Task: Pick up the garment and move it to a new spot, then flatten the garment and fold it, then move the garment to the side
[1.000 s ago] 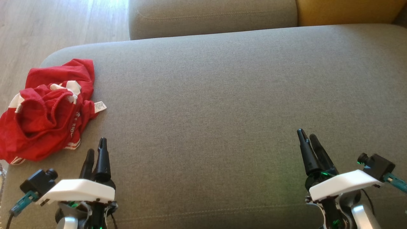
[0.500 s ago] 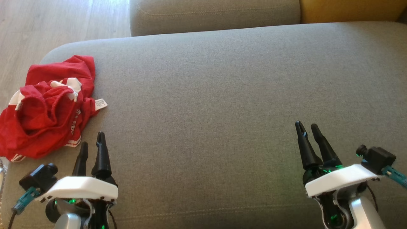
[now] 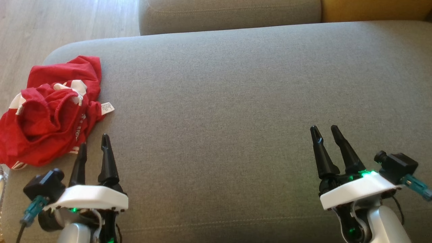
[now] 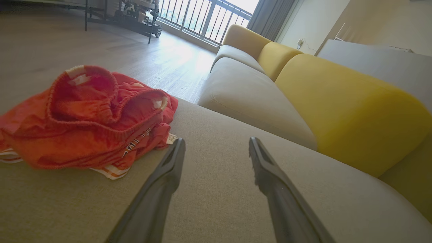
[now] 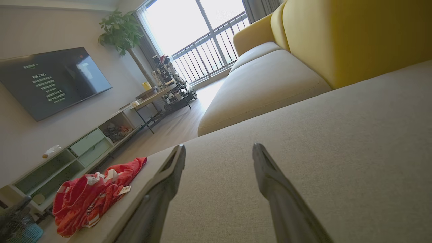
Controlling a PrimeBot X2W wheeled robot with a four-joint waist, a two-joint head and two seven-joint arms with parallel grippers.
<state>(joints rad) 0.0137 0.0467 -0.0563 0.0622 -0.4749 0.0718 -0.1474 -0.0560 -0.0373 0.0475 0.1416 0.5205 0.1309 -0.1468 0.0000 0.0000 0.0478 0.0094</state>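
Two sets of fingers, both mine, both spread wide with nothing between them. My left fingers (image 3: 107, 158) sit at the lower left of the head view over the grey sofa seat (image 3: 236, 101), and my right fingers (image 3: 322, 152) are at the lower right, well apart from them. The garment (image 3: 50, 114), red with white trim, lies crumpled in a heap at the seat's left edge, just ahead and to the left of my left fingertips. A white label (image 3: 107, 108) pokes out on its right side. In my left wrist view the garment (image 4: 87, 118) bunches just beside my left fingers (image 4: 168, 175). Beyond the seat are a yellow backrest (image 4: 337, 108) and a wooden floor (image 3: 50, 27).
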